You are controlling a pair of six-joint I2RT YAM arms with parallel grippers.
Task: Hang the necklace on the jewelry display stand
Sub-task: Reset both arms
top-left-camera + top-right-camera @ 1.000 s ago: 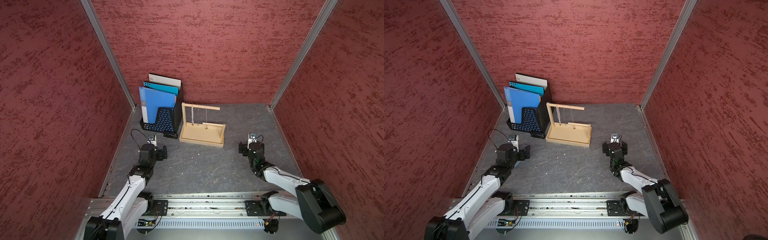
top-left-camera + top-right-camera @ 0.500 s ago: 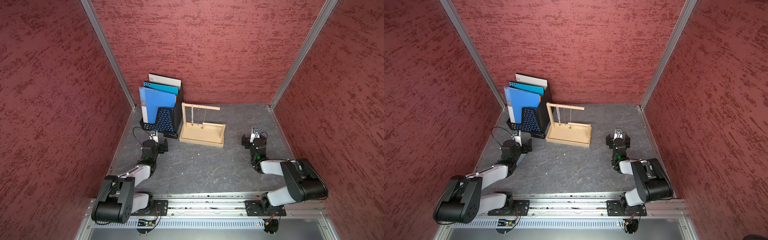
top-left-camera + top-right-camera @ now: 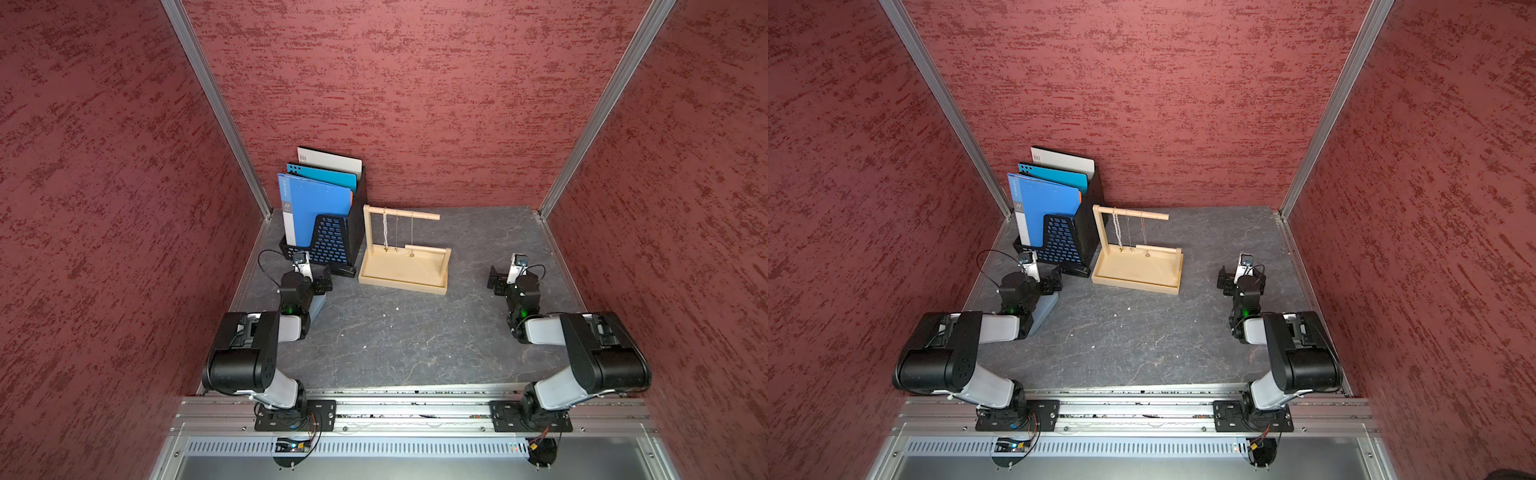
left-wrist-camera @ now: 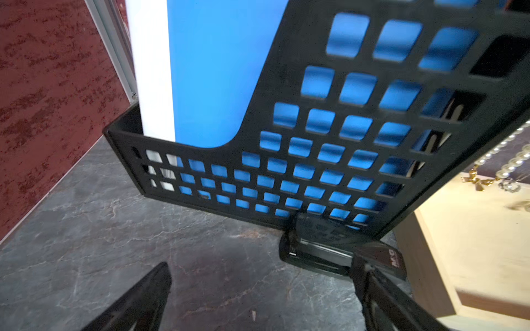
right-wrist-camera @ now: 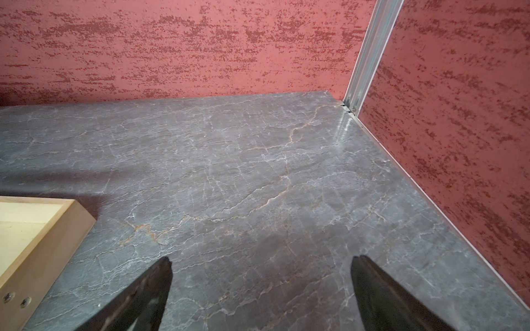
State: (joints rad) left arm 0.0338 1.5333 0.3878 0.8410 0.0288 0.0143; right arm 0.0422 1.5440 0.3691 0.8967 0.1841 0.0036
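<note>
The workspace is enclosed on three sides by dark red, rough-textured wall panels [image 3: 415, 104], which are joined at the back corners by silver aluminium profiles [image 3: 216, 108]. A dark grey, marble-veined tabletop [image 3: 415, 340] is seen below, evenly lit. Its near edge is bordered by a silver slotted metal rail [image 3: 415, 411].

Tabletop [image 3: 415, 340] lies open before and right of the jewelry display stand [image 3: 401, 284]; file rack [image 3: 332, 243] blocks its left
</note>
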